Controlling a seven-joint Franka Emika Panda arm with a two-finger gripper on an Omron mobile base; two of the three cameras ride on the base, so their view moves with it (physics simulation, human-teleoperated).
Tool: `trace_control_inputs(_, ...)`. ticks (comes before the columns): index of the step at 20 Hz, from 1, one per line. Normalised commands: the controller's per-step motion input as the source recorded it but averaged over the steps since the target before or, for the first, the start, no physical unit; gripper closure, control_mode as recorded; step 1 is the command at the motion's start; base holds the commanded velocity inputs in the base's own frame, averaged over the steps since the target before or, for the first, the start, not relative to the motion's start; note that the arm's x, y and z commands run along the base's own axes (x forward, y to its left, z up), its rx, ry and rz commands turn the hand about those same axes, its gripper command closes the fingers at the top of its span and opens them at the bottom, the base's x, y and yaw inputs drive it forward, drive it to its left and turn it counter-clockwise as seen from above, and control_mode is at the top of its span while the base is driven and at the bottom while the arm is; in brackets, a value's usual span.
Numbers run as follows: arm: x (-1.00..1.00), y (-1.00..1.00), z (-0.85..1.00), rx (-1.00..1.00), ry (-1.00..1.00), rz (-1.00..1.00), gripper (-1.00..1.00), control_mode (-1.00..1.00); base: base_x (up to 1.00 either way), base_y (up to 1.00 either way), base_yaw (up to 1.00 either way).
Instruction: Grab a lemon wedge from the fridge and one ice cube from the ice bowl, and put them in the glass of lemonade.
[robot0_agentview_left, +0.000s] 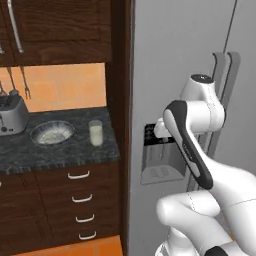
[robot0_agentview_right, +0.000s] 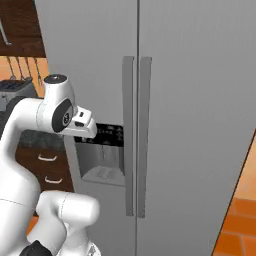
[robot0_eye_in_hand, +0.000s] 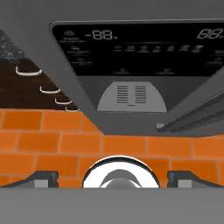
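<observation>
Your gripper stood wide open, empty, facing fridge dispenser panel. Fridge grey, doors shut. Speckled bowl sat beside creamy-yellow glass on worktop.

The arm is glossy white, built of rounded, tube-like links with bulbous joints. One link carries a long black inlay with a thin grey line along it. A joint cap on top is dark grey. In the right base view, a round dark disc marks the joint's side.
</observation>
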Motion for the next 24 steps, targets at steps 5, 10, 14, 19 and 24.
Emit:
trace_control_inputs(5,0.0,0.0,0.0,0.0,0.0,0.0,-1.0,1.0,0.44,1.0,-0.12)
trace_control_inputs(10,0.0,0.0,0.0,0.0,0.0,0.0,-1.0,1.0,0.71,0.85,-0.19)
trace_control_inputs(14,0.0,0.0,0.0,0.0,0.0,0.0,-1.0,1.0,0.14,0.72,-0.04)
trace_control_inputs(19,0.0,0.0,0.0,0.0,0.0,0.0,-1.0,1.0,0.71,0.16,-0.01)
trace_control_inputs(24,0.0,0.0,0.0,0.0,0.0,0.0,-1.0,1.0,0.6,0.35,-0.01)
